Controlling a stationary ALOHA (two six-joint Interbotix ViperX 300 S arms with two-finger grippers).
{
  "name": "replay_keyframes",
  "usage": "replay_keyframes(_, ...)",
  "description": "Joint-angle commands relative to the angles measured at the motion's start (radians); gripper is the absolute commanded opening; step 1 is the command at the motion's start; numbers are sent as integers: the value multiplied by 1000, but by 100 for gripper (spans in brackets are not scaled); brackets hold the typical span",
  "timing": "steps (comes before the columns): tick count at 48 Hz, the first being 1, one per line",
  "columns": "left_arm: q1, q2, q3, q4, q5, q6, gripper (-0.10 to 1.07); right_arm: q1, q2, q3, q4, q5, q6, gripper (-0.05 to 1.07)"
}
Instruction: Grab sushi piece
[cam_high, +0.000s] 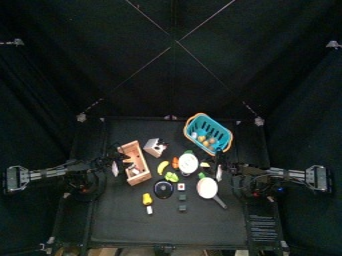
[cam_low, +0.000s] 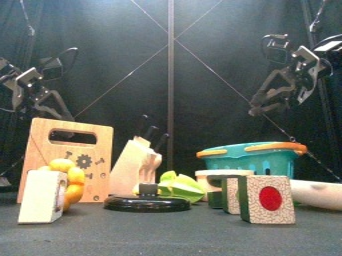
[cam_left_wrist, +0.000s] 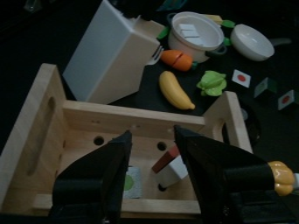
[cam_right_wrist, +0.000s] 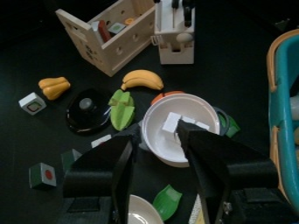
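A wooden crate (cam_high: 134, 161) sits on the black counter (cam_high: 120, 225). A white knife block (cam_low: 134, 165) stands beside it. A blue basket (cam_high: 206, 131) is at the back. A banana (cam_right_wrist: 142, 80) lies near a white bowl (cam_right_wrist: 181, 129).

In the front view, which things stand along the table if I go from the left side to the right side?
White sushi block → wooden crate → knife block → green leaf → sushi piece with red centre → white bowl.
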Motion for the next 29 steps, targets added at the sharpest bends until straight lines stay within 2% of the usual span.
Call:
replay_keyframes(1,-21,5,-41,-2,-11,-2,82,-5,2,-9,0,-8,2,78)
replay_keyframes(4,-72,8,-92,-31,-12,0,82,-5,0,-9,0,-8,2,78)
replay_keyframes(8,-178,60,-178,-29,-43,2,82,-5,0,-9,0,-8,2,78)
replay_keyframes(11,-252,172,-247,2,-97,6,82,-5,0,-9,2,-8,2,78)
replay_keyframes(14,-305,328,-322,51,-118,8,82,-5,2,-6,2,-8,2,78)
replay_keyframes(17,-325,474,-400,115,-117,8,82,-5,2,-3,2,-8,2,78)
replay_keyframes(22,-330,652,-512,183,-121,6,82,-5,0,-2,0,-8,2,78)
replay_keyframes(26,-331,769,-598,190,-95,8,82,-5,0,-2,0,-8,2,78)
replay_keyframes(29,-333,818,-641,187,-71,6,82,-5,0,-2,2,-8,2,78)
